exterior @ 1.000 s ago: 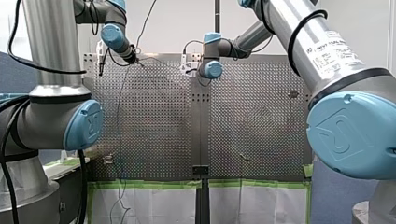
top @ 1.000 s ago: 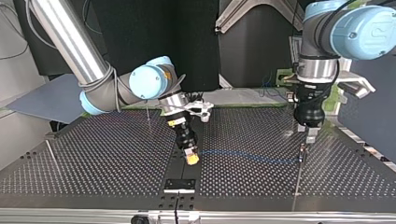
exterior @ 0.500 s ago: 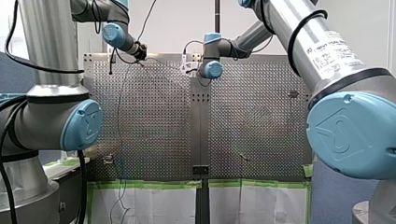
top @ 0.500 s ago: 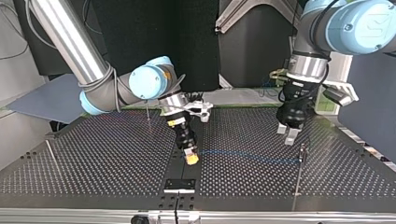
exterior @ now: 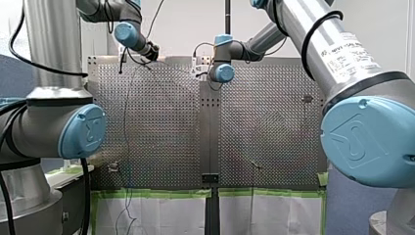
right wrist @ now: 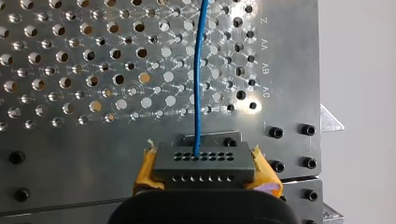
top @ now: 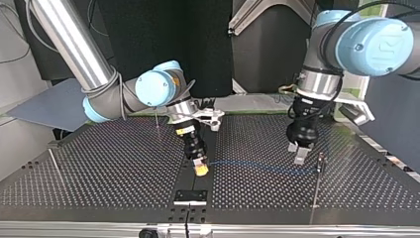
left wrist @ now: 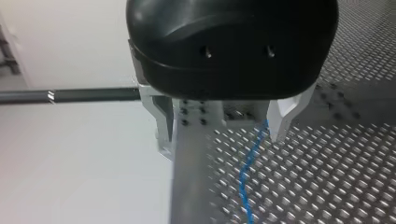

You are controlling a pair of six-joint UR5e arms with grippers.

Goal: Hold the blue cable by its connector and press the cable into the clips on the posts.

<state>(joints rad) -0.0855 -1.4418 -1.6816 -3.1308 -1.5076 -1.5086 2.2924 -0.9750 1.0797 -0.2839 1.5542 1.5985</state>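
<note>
Left gripper (top: 297,154) moved nearer blue cable (top: 257,166), connector (right wrist: 204,162) visible in top view

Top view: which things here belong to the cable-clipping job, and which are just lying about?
In the job:
- blue cable
- connector, clamped in my right gripper
- my left gripper, open, near the cable
- post at the cable's far end

Lying about:
- black plate, nearer the camera than the connector
- green tape, seen in the front view
</note>
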